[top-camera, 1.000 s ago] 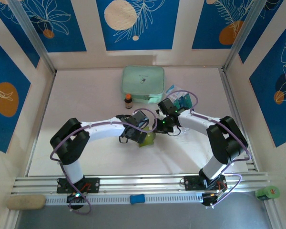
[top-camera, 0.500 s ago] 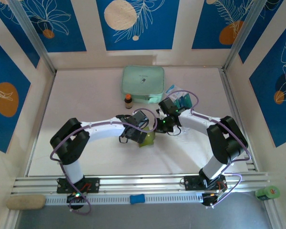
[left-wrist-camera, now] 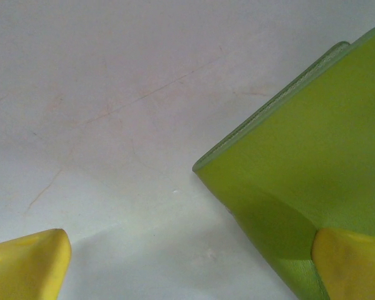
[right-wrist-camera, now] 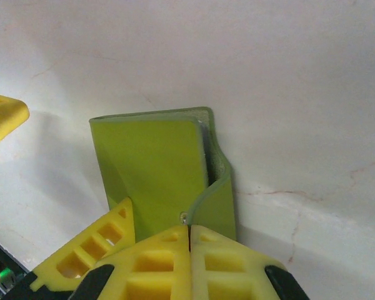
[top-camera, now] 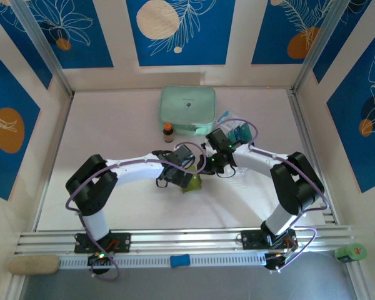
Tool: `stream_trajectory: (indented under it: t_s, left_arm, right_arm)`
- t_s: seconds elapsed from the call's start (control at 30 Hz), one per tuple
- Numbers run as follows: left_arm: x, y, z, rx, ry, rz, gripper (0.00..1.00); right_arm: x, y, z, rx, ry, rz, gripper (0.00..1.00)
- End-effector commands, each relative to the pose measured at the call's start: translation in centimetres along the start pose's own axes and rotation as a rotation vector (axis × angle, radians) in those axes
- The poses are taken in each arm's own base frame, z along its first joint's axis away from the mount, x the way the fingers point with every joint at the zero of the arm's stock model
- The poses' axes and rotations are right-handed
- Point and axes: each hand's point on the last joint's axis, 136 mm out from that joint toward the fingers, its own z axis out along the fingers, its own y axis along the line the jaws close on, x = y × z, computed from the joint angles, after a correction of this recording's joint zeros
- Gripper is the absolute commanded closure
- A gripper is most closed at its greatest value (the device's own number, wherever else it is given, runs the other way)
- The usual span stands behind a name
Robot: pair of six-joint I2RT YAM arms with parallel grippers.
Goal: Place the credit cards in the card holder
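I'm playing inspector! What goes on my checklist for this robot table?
Surface: pale table, faintly scratched.
Job's things: olive card holder on the table between the grippers; teal cards beside the clear packet.
Clutter: mint zip case, small brown bottle, clear packet.
Grippers: left gripper open over the holder's corner; right gripper shut on its strap.
Cables: purple cables in loose loops.
Surroundings: blue patterned panels, metal frame.

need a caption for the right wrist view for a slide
Right gripper shut on the strap tab of the olive-green card holder, which lies on the white table.
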Motion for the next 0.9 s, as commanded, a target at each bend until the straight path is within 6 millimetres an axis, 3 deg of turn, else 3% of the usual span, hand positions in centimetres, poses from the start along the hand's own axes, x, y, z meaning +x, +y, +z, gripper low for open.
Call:
stream_trajectory:
  t_s: [0.0, 0.4, 0.87]
  left_arm:
    - [2.6, 0.6, 1.4, -0.040, 0.098, 0.045, 0.00]
    - [2.6, 0.6, 1.4, -0.038, 0.098, 0.045, 0.00]
    - [2.5, 0.5, 1.3, -0.037, 0.095, 0.047, 0.00]
  right_arm:
    - [0.2, 1.3, 0.4, -0.047, 0.023, -0.001, 1.00]
    - [1.3, 1.5, 2.1, -0.036, 0.066, -0.006, 1.00]
    - [3.2, -0.4, 3.4, 0.009, 0.107, 0.036, 1.00]
